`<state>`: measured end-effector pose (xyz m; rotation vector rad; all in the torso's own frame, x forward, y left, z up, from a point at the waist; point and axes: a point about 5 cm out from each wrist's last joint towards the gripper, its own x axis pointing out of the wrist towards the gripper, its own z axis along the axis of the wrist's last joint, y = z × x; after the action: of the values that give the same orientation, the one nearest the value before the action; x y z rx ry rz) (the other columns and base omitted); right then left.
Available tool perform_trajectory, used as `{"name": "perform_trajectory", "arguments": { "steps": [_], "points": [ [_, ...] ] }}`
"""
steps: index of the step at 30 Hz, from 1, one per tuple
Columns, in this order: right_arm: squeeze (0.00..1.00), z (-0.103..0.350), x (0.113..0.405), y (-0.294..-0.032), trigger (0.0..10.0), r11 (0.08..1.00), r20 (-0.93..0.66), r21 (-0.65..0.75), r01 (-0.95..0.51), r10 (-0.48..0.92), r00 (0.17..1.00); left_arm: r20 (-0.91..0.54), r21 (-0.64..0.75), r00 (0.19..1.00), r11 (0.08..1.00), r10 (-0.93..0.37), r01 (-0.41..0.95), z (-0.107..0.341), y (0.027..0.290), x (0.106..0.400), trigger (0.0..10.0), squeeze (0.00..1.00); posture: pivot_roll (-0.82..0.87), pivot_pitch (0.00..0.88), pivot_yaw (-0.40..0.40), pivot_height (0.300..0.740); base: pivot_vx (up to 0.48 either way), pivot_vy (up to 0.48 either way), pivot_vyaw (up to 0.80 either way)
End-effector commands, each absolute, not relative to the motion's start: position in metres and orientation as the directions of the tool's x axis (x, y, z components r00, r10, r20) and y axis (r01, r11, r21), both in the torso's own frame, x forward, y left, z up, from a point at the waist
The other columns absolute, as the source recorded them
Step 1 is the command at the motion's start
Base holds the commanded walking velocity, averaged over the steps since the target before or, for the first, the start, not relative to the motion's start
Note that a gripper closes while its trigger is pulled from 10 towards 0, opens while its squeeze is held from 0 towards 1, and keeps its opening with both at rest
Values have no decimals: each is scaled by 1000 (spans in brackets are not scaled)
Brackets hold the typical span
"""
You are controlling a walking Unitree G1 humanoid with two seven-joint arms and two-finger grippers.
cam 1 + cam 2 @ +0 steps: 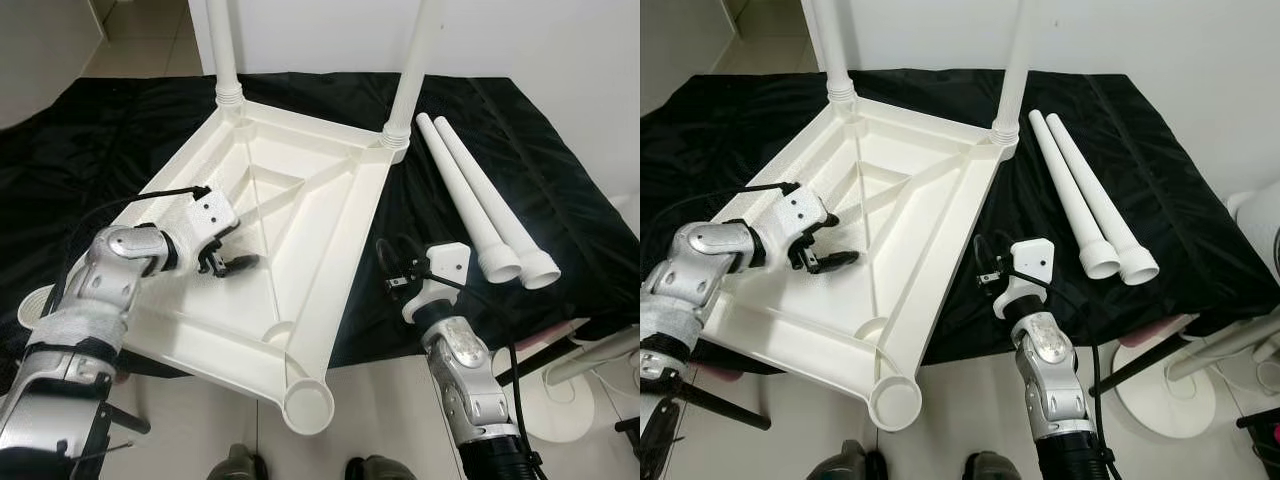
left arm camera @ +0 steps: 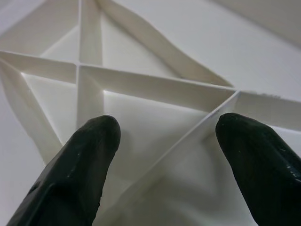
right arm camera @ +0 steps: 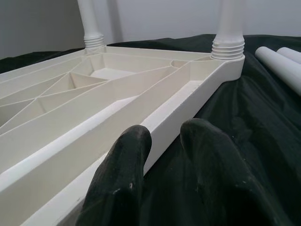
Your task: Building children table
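Two legs (image 1: 228, 60) already screwed into far corners of upturned tabletop (image 1: 300, 190), standing upright. Tabletop lying rib-side up on black cloth (image 1: 520, 150), near corner socket (image 1: 307, 405) empty and overhanging cloth edge.

Left gripper (image 1: 232, 262) hovering over ribbed underside, above left half of tabletop; fingers (image 2: 84, 169) spread wide, nothing between them, ribs meeting in a junction just ahead of tips.

Right gripper (image 1: 392, 262) low over cloth, just beside tabletop's right edge wall; fingers (image 3: 127, 174) close together with a narrow gap, holding nothing. Whether touching edge wall: cannot tell.

Two loose legs (image 1: 480, 200) lying side by side on cloth, beyond and to right of right gripper, threaded wide ends toward it, well apart from fingertips.

White round stand base (image 1: 1180, 395) on floor further right.
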<state>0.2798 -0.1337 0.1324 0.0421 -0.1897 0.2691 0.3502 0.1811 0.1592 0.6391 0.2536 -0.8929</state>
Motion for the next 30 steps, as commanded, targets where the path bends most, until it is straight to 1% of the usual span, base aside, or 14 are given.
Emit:
{"name": "perform_trajectory", "arguments": {
  "steps": [1, 8, 9, 14, 17, 18, 20, 21, 23, 24, 25, 28, 29, 30],
  "points": [
    [0, 131, 278, -136, 10000, 966, 183, 15, -259, 252, 950, -444, 455, 678, 504, -586, 734, 156, 183, 354, 10000, 0, -110, 78, 51, 740, 0, 0, 0],
    [0, 131, 277, -136, 10000, 969, 184, 15, -246, 239, 953, -477, 444, 676, 509, -562, 737, 146, 189, 357, 10000, 0, -124, 79, 65, 740, 0, 0, 0],
    [0, 131, 277, -137, 10000, 970, 186, 15, -242, 235, 954, -487, 449, 688, 522, -537, 725, 144, 192, 360, 10000, 0, -130, 80, 70, 740, 0, 0, 0],
    [0, 133, 277, -137, 10000, 973, 192, 16, -232, 224, 955, -499, 438, 707, 558, -501, 705, 141, 196, 364, 10000, 0, -135, 82, 78, 740, 0, 0, 0],
    [0, 131, 275, -137, 10000, 974, 185, 13, -227, 221, 958, -495, 329, 700, 635, -514, 699, 139, 197, 369, 10000, 0, -133, 83, 80, 740, 0, 0, 0],
    [0, 131, 275, -137, 10000, 974, 185, 13, -227, 221, 958, -495, 329, 700, 635, -514, 699, 139, 197, 369, 10000, 0, -133, 83, 80, 740, 0, 0, 0],
    [0, 130, 275, -137, 10000, 974, 184, 13, -228, 222, 958, -495, 287, 697, 659, -519, 695, 138, 197, 370, 10000, 0, -133, 83, 80, 740, 0, 0, 0],
    [0, 131, 275, -136, 10000, 973, 183, 13, -229, 223, 957, -499, 255, 689, 672, -525, 696, 137, 197, 370, 5922, 0, -136, 85, 80, 740, 0, 0, 0],
    [0, 131, 275, -136, 10000, 973, 183, 13, -229, 223, 957, -499, 255, 689, 672, -525, 696, 137, 197, 370, 5922, 0, -136, 85, 80, 740, 0, 0, 0],
    [0, 131, 275, -136, 10000, 973, 183, 13, -230, 224, 957, -502, 238, 685, 677, -528, 696, 136, 197, 370, 4706, 0, -136, 85, 80, 740, 0, 0, 0],
    [0, 131, 276, -136, 10000, 973, 184, 11, -231, 225, 957, -505, 230, 683, 681, -528, 696, 136, 198, 371, 2902, 0, -137, 83, 77, 740, 0, 0, 0],
    [0, 131, 276, -136, 10000, 973, 184, 10, -231, 225, 957, -505, 229, 683, 682, -527, 695, 136, 198, 371, 2902, 0, -137, 83, 77, 740, 0, 0, 0],
    [0, 132, 276, -136, 10000, 973, 184, 9, -231, 226, 957, -505, 230, 684, 682, -527, 695, 136, 199, 371, 2392, 0, -136, 82, 74, 740, 0, 0, 0],
    [0, 132, 276, -136, 10000, 973, 184, 9, -231, 226, 957, -505, 230, 684, 682, -527, 695, 136, 199, 371, 2392, 0, -136, 82, 74, 740, 0, 0, 0]
  ]
}}
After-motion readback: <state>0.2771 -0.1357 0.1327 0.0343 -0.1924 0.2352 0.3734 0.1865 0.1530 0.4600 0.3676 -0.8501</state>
